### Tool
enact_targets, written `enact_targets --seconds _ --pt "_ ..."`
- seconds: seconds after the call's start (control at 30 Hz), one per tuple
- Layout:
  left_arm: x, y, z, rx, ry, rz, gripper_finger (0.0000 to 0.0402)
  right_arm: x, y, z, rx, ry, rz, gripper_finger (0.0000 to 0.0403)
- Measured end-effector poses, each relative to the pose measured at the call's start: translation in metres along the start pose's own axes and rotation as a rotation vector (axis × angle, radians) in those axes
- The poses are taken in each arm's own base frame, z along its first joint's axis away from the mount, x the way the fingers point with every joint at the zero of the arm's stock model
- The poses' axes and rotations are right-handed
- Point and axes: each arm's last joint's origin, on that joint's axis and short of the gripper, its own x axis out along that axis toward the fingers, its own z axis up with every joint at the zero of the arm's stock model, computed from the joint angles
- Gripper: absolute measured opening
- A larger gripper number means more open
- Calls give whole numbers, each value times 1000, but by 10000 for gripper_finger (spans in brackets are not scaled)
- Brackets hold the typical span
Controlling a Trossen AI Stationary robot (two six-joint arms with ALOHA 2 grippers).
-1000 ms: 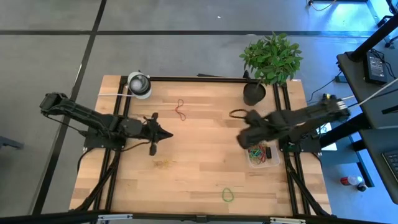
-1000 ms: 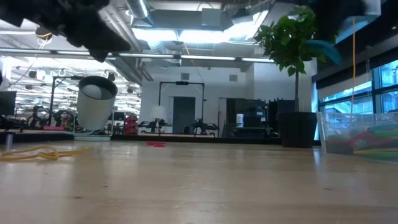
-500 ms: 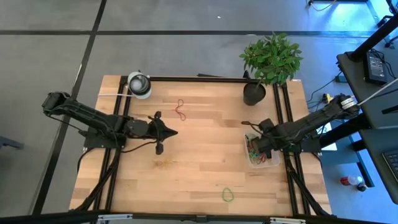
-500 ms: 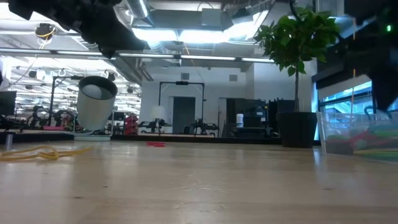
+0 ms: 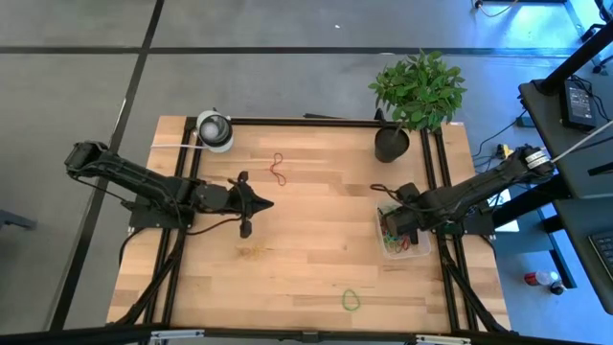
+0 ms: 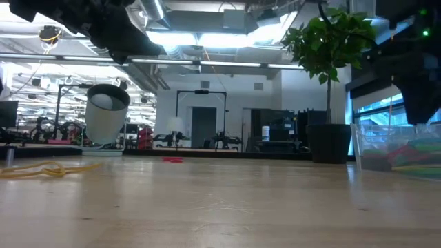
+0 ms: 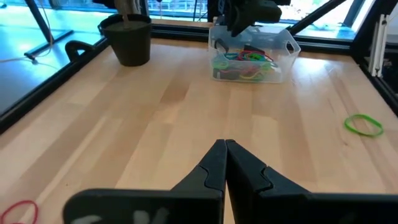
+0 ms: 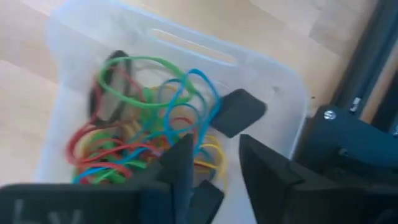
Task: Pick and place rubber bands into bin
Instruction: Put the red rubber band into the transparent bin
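The right gripper [image 8: 214, 163], over the bin [image 5: 402, 233] since a second ago, now spread; 3 rubber bands [image 5: 278, 169] outside.

A pale wooden tabletop [image 5: 306, 240] of jointed planks, smooth with a soft satin sheen, sits on a matt black metal frame [image 5: 287, 121]. The bin [image 8: 273, 87] is clear, slightly frosted plastic with glossy walls, holding thin rubber bands [image 8: 149, 137] in green, blue, red and yellow, their elastic surfaces dull. The right gripper [image 8: 214, 163] shows matt black plastic fingers; the left gripper [image 7: 226, 148] has the same dark, matt finish. A plant pot [image 7: 127, 40] looks like matt black plastic. The floor [image 5: 287, 77] is smooth grey concrete.
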Motion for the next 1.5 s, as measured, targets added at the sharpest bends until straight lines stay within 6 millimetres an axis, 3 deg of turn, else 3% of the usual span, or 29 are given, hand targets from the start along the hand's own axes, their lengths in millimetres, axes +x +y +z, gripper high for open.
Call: enact_targets --seconds 0.13,0.23,0.37,0.47,0.73,0.93,1.1,1.33,1.5 --pt "0 0 0 36 0 0 2 -18 10 6 16 -15 86 159" --pt "-2 1 1 18 -2 0 1 -38 22 14 32 -124 215 163" --pt "-8 4 -5 14 64 14 2 -59 50 23 -9 -314 434 144" --pt "-16 8 -6 20 83 9 1 -58 79 29 -85 -404 541 123" --pt "-46 24 -28 -45 -28 -32 1 -9 157 70 -209 -579 649 107" --pt "-61 31 -39 -54 -87 -98 1 17 208 130 -347 -554 641 138" --pt "-68 34 -40 -39 -88 -124 2 36 247 184 -462 -541 522 184" --pt "-75 35 -45 -30 -47 -213 2 84 274 245 -426 -428 399 265" --pt "-83 37 -48 -29 -42 -245 1 119 281 265 -413 -354 325 298"
